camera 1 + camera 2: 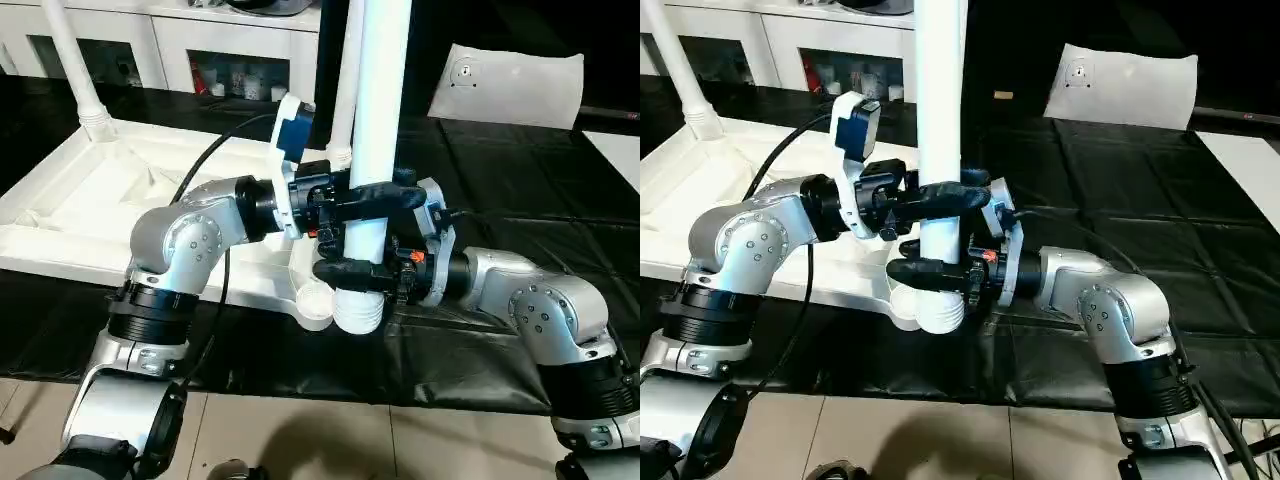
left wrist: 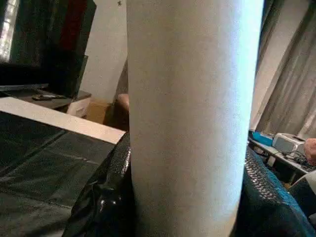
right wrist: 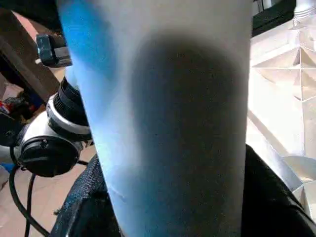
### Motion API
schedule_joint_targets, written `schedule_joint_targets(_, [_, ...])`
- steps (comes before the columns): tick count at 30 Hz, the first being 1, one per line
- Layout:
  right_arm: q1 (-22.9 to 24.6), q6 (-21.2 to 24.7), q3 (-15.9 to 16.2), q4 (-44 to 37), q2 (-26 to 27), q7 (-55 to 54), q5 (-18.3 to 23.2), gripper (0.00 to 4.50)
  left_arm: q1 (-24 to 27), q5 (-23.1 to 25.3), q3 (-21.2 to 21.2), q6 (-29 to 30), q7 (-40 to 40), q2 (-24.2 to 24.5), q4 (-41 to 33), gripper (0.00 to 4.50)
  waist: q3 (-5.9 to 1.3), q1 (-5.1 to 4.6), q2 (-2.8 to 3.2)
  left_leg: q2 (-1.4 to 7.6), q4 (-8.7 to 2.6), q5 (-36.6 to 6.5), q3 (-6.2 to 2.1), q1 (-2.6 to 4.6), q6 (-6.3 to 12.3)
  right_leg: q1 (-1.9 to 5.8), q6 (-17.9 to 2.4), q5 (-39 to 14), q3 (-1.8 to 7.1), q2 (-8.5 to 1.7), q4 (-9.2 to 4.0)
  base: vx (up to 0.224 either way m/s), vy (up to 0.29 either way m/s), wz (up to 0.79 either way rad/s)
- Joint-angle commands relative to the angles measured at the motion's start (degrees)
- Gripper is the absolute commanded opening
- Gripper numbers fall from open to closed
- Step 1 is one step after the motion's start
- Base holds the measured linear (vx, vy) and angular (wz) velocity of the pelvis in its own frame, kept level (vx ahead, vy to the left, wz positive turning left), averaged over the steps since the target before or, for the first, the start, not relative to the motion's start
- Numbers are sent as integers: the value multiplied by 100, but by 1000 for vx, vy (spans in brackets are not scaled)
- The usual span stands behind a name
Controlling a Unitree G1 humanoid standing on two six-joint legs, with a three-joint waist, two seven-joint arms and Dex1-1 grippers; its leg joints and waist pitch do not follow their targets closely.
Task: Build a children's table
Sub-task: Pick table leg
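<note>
On black sheet [image 1: 520,210], upturned tabletop [image 1: 60,215], white cabinet [image 1: 180,40]

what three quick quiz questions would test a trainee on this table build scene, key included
1. True or false: the tube leg gripped by both grippers stands roughly upright.
2. Multiple choice: where does the left gripper clasp that leg compared with the right gripper? A) lower down B) higher up C) at the same height
3. Fill in: the leg's ribbed lower end sits beside the near corner socket of the upturned ____.

Key
1. True.
2. B, higher up; the right gripper wraps the leg just above its ribbed end.
3. Tabletop; another leg already stands in its far left corner.
</note>
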Motion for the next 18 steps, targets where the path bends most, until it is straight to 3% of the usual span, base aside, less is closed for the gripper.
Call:
schedule_joint_targets(1, [14,68,-4,30,-68,-13,-18,207,-267,13,85,-45,81,30,-87,188,-407,23,-28,274,-342,-342,-41,110,145,297,-1323,-104,250,-455,-419,0,0,0])
schedule_joint_targets(4, [22,-15,-56,39,-5,-123,-39,206,-295,-202,235,147,143,-30,-36,188,-408,24,-28,264,-336,-316,-35,100,144,300,-1345,-43,250,-454,-414,0,0,0])
schedule_joint_targets(5, [25,-75,-83,37,34,-191,-65,205,-290,-278,312,205,211,-57,-49,244,-409,23,-27,268,-340,-324,-39,104,144,298,-1348,-63,245,-453,-411,0,0,0])
schedule_joint_targets(9, [44,-258,-101,8,123,-386,-222,202,-160,-317,319,244,246,-25,-262,267,-411,22,-17,273,-343,-319,-45,105,116,296,-1366,-28,247,-454,-411,0,0,0])
schedule_joint_targets(12, [127,-785,23,5,286,-881,-770,201,190,124,167,-42,721,-23,-626,295,-409,8,9,286,-348,-321,-52,106,57,296,-1333,39,247,-454,-401,0,0,0])
schedule_joint_targets(16, [230,-1238,23,-36,566,-1408,-1102,201,497,340,195,-114,1293,-122,-1022,301,-400,-9,22,298,-363,-469,-51,110,-37,284,-1273,-124,256,-457,-418,0,0,0])
schedule_joint_targets(18, [328,-1465,21,-58,771,-1763,-1281,201,668,748,131,-212,1935,-212,-1240,301,-391,-26,29,313,-379,-570,-59,121,-89,264,-1231,-225,261,-449,-432,0,0,0])
